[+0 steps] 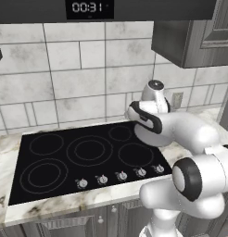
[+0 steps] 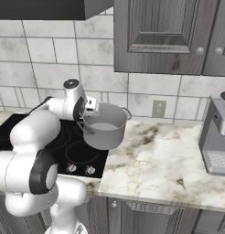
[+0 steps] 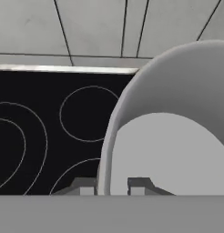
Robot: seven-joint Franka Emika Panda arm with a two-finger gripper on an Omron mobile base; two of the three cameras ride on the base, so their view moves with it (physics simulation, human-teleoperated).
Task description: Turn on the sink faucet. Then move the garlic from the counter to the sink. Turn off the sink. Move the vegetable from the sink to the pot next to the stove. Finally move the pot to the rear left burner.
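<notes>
We see the pot (image 3: pixel 177 127) cut off beyond the gripper (image 3: pixel 113 187); its interior is visible.

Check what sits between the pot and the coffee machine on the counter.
Nothing: in the right base view, bare marble counter runs from the pot to the coffee machine.

grey pot (image 3: pixel 177 113) rim pinched between the jaws; black stovetop (image 3: pixel 41 136) behind; tiled wall (image 3: pixel 86 27)
</notes>
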